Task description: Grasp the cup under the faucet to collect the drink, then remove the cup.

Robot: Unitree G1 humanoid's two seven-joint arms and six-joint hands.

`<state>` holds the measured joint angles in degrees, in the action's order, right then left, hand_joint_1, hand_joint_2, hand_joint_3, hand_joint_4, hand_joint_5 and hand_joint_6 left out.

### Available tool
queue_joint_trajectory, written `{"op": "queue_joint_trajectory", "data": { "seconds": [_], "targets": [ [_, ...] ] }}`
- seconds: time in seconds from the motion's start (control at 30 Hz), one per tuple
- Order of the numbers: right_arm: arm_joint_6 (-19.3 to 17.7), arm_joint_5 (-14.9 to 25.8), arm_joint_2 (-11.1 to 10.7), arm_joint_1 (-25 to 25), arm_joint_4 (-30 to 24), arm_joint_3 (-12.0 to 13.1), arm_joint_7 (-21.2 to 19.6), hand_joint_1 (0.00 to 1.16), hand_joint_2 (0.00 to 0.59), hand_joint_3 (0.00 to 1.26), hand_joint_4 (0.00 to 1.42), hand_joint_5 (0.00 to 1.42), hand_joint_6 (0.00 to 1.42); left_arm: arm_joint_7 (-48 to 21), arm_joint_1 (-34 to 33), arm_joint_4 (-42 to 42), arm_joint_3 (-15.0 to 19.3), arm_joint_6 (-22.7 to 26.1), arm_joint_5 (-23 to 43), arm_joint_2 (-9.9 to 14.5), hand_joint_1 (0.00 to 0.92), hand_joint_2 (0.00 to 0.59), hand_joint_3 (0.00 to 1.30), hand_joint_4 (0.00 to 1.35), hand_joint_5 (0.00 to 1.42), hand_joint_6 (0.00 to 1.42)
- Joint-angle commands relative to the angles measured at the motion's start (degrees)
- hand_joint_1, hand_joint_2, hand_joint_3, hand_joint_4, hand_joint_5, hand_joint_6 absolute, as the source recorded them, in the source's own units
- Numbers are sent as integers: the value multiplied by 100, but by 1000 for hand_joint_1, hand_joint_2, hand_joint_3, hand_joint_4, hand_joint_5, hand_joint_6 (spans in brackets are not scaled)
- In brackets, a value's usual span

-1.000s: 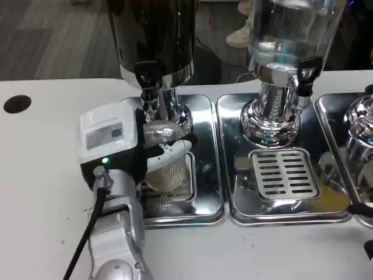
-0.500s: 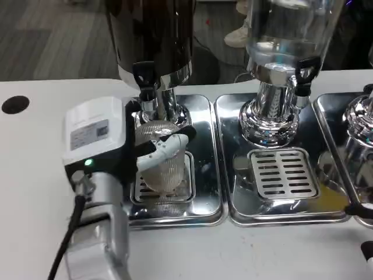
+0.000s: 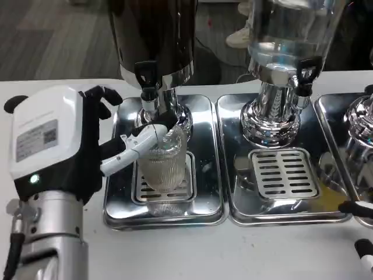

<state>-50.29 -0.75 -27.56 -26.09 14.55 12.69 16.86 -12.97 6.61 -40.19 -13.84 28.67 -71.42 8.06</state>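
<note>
Standing on the left steel drip tray [image 3: 207, 198], the ribbed clear plastic cup [image 3: 164, 166] sits below the dark dispenser's faucet [image 3: 147, 79]; left hand [image 3: 87, 143], fingers partly spread, touches its rim; clear glass dispenser [image 3: 285, 52] adjacent

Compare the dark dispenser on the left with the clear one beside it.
The dark dispenser has an opaque black tank; the clear dispenser is see-through. A ribbed cup stands under the dark one's faucet; the clear one's grate is bare. Both have chrome bases, black tap handles and steel trays.
</note>
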Motion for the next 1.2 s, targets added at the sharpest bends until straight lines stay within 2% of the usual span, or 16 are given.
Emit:
{"op": "queue_joint_trajectory", "data": {
  "seconds": [0.03, 0.17, 0.4, 0.73, 1.2],
  "targets": [
    [65, -17, 16, -8, -74, 11, -37, 516, 400, 309, 211, 194, 119, 317, 127, -265, 233, -393, 427, -91, 92, 58, 356, 316, 776, 978],
    [35, 6, 13, -52, -64, 35, -37, 516, 400, 309, 211, 194, 119, 396, -18, -159, 392, -623, 659, -122, 96, 68, 277, 209, 748, 980],
    [-9, 59, 3, -134, -88, 69, -33, 516, 403, 308, 204, 194, 119, 221, -469, 187, 314, -639, 668, -233, 97, 70, 264, 191, 747, 980],
    [-109, 182, -38, -208, 25, 170, 0, 516, 403, 307, 201, 194, 102, 34, -788, 532, 14, -588, 567, -413, 97, 71, 279, 214, 753, 980],
    [-192, 281, -41, -208, 138, 176, 70, 517, 400, 299, 201, 194, 119, -16, -737, 633, -32, -525, 505, -472, 97, 72, 299, 238, 771, 984]
  ]
}}
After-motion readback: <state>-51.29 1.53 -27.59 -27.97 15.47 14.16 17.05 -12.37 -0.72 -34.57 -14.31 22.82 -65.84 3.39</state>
